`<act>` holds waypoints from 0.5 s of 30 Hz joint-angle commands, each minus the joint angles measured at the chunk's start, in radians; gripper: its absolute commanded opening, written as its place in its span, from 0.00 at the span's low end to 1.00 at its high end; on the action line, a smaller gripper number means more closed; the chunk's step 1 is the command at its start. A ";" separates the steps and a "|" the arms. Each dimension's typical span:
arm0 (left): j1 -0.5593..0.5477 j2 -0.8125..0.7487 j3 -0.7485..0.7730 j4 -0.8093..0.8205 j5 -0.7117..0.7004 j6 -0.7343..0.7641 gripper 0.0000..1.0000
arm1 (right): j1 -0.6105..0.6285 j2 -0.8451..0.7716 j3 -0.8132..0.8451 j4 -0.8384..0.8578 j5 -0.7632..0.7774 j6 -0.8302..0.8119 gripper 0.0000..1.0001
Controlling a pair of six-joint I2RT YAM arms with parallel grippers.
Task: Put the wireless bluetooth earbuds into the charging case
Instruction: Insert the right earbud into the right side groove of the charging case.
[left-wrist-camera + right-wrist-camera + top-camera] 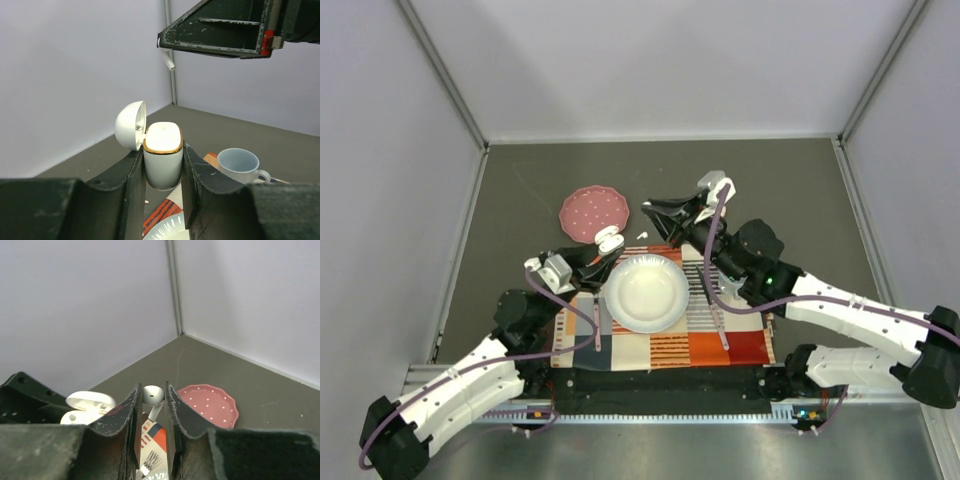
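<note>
The right gripper [152,390] pinches 1 tiny white short-stemmed plastic earbud [152,396] by its bulb, stem hanging free, held higher than the glossy white gold-rimmed charging case [162,145]. The left gripper [163,170] clamps the case upright, lid open. Light, hard and slick, the bud likely needs a gentle bulb-side grip.

Left arm: you had it low, angled inward, left gripper [608,243] clamped on charging case [163,167] | Right arm: you had it higher, elbow bent, right gripper [650,208] pinching earbud [152,394]
</note>
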 commanded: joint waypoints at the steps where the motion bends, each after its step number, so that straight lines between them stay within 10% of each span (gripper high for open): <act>1: 0.005 0.011 -0.003 0.087 0.019 -0.004 0.00 | 0.071 -0.002 0.015 0.064 -0.007 -0.057 0.00; 15: 0.005 0.021 -0.018 0.131 0.015 -0.019 0.00 | 0.156 0.057 0.021 0.109 -0.041 -0.086 0.00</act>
